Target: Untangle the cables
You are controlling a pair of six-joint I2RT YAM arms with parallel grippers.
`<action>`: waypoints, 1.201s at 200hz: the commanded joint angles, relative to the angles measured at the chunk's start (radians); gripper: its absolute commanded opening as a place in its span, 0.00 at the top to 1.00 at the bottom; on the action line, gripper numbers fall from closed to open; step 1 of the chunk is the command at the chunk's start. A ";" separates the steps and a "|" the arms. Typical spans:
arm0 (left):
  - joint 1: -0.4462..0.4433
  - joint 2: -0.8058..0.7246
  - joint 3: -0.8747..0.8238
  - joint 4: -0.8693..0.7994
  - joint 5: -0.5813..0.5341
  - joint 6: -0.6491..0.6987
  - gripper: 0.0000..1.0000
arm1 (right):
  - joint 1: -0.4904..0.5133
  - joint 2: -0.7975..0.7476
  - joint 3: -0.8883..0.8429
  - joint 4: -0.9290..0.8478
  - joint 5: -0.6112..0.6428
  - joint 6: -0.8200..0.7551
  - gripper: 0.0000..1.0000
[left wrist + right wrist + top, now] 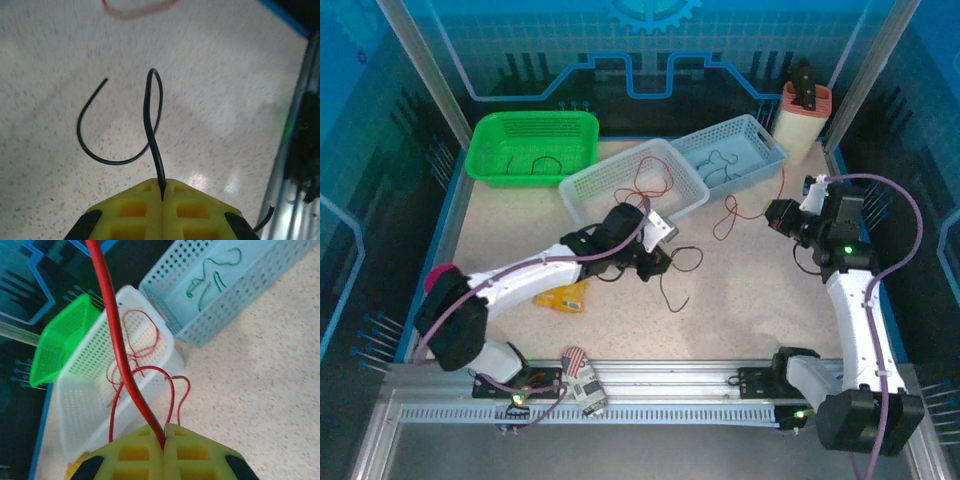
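Separation seems to be in hand: the left gripper (163,192) pinches one black cable (150,125) over the table (750,290), the right gripper (164,432) pinches one red cable (117,340) near the white basket (582,195), and each strand probably next needs drawing clear toward one of three baskets, the green basket (535,117) and blue basket (760,150) included.

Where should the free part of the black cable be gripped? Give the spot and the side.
Grip the black cable at the bottom of its open U, from straight above, fingers across the strand. That curve seems to hang above bare table, well away from the end that the left fingers pinch.
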 commanded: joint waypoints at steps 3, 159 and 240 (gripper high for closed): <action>0.044 -0.079 -0.001 0.062 0.071 -0.034 1.00 | 0.002 0.001 -0.065 -0.083 0.017 -0.068 1.00; 0.613 -0.054 0.366 0.184 0.157 -0.202 1.00 | 0.039 0.220 -0.220 -0.150 0.163 -0.106 0.96; 0.838 0.149 0.478 0.212 0.097 -0.249 1.00 | 0.052 0.239 -0.190 -0.162 0.160 -0.089 0.94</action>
